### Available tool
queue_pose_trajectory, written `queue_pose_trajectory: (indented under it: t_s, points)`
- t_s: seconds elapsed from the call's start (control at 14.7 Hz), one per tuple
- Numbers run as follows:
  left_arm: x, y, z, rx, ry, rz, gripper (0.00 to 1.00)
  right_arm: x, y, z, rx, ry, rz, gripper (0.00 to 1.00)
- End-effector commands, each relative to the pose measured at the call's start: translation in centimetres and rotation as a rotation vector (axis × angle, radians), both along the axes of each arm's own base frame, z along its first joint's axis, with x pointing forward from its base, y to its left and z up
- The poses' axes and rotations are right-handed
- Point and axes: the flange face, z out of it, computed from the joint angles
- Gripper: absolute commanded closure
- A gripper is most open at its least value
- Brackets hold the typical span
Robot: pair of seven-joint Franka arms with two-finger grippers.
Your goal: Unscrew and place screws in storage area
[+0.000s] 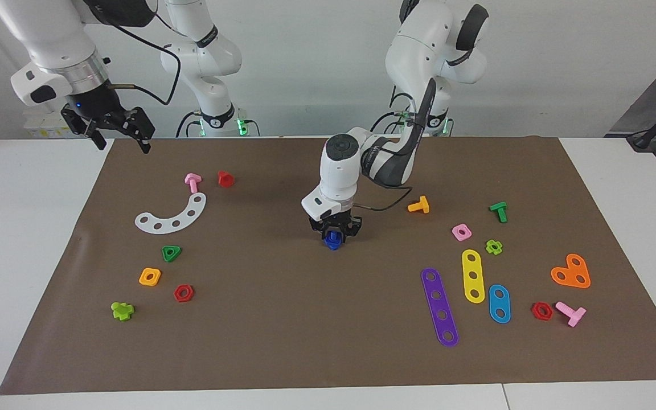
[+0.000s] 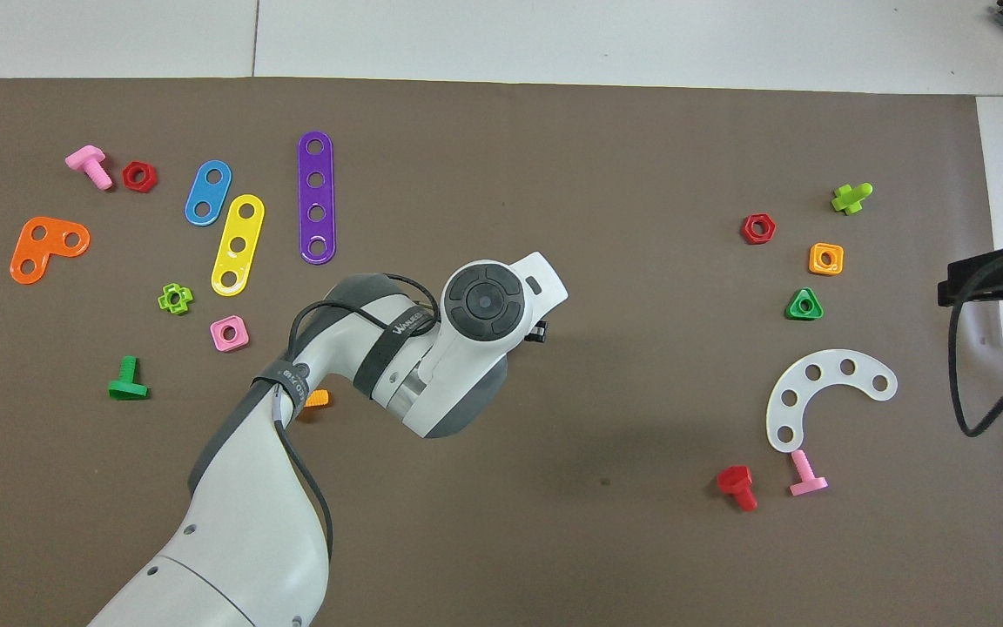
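Note:
My left gripper (image 1: 334, 230) reaches down to the middle of the brown mat, its fingers closing around the top of the dark-blue bolt (image 1: 332, 241), which stands on the mat. In the overhead view the left hand (image 2: 484, 300) hides the bolt. The storage area lies toward the right arm's end: white arched strip (image 1: 171, 216), green triangle nut (image 1: 171, 253), orange square nut (image 1: 150, 277), red hexagon nut (image 1: 183, 293). My right gripper (image 1: 118, 135) waits open and empty, raised over the mat's edge at that end.
A pink bolt (image 1: 192, 182), a red bolt (image 1: 225, 179) and a lime bolt (image 1: 122, 310) lie around the storage area. Toward the left arm's end lie purple (image 1: 439, 307), yellow (image 1: 472, 276) and blue (image 1: 499, 303) strips, an orange bolt (image 1: 419, 205) and a green bolt (image 1: 499, 211).

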Motion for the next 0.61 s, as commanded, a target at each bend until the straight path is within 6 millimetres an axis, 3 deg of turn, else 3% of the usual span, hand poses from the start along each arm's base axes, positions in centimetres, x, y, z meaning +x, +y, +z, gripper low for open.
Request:
queue_pose_trajectory:
  t_s: [0.0,0.54]
  points:
    - [-0.46,0.09,0.59,0.015,-0.020,-0.019,0.39,-0.63,-0.01,0.09,0.006,0.000,0.016,0.00]
    - [-0.35,0.02,0.76,0.017,-0.019,-0.019,0.48,-0.63,-0.01,0.09,0.006,0.000,0.016,0.00]
